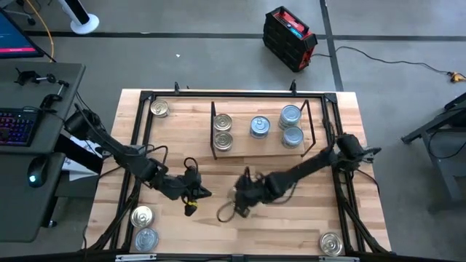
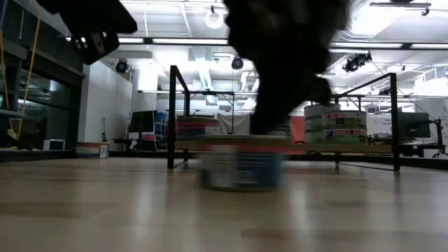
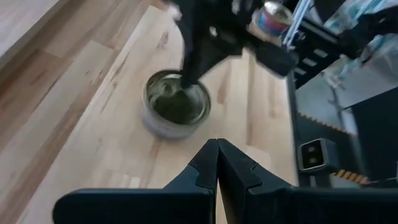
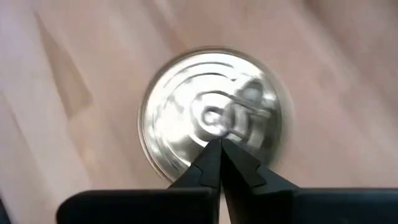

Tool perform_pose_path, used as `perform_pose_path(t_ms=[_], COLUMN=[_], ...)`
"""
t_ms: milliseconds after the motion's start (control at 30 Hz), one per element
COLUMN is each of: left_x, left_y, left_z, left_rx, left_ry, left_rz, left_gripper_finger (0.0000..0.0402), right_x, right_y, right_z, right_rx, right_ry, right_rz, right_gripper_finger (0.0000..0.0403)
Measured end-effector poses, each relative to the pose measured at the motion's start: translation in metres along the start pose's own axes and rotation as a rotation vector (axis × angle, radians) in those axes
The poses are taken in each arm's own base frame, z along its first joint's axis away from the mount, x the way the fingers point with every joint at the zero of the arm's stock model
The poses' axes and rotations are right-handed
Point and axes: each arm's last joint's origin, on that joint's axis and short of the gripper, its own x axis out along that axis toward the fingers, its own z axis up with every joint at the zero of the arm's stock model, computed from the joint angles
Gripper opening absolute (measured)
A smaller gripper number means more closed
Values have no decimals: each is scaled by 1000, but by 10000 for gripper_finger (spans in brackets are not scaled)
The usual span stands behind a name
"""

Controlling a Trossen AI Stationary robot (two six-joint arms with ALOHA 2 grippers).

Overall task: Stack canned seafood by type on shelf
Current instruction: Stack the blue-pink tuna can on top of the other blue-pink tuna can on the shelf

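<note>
The right gripper is hanging over the middle of the table, in front of the shelf, and its two fingers are pressed together with nothing between them. Their tips are pointing down at the lid of one tin that is standing on the bare wood; in the right wrist view the tips are lying over the centre of this silver lid, but it is not possible to tell if they are touching it. The left gripper is moving just beside, on the left of that tin, and its fingers are also closed on nothing, as the left wrist view is showing. On the shelf, the canned seafood is already standing in groups: two gold-lidded tins at the left part, one silver-blue tin in the middle, and two more silver-blue tins at the right part. Other tins are lying apart on the table: one gold tin at the far left corner, a gold one and a silver-blue one together at the near left corner, and one gold tin at the near right corner.
</note>
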Motion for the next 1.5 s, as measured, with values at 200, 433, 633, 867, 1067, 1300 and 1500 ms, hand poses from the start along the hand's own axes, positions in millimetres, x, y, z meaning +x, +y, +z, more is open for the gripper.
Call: perform_pose_path(t_ms=[200, 433, 633, 867, 1067, 1300, 1500], left_x=[22, 66, 83, 85, 85, 85, 86], left_y=[4, 14, 29, 34, 36, 35, 34], left_z=[-9, -27, -40, -38, -38, -39, -38], left_rx=[68, 157, 202, 261, 270, 271, 261], left_ry=[-14, 0, 66, 78, 90, 91, 75], left_rz=[91, 153, 240, 257, 271, 268, 249], left_gripper_finger=[0, 0, 0, 0, 0, 0, 0], right_x=[-41, -26, 9, 28, 29, 14, 4], right_y=[8, -6, -22, -33, -35, -25, -20], right_z=[40, 18, 2, 7, 13, 14, 16], right_rx=[-141, -154, -35, 71, 89, 81, 80], right_ry=[-19, 118, 87, -42, -66, -62, -83], right_rz=[-3, -57, 3, 106, 131, 232, 274], right_gripper_finger=[0, 0, 0, 0, 0, 0, 0])
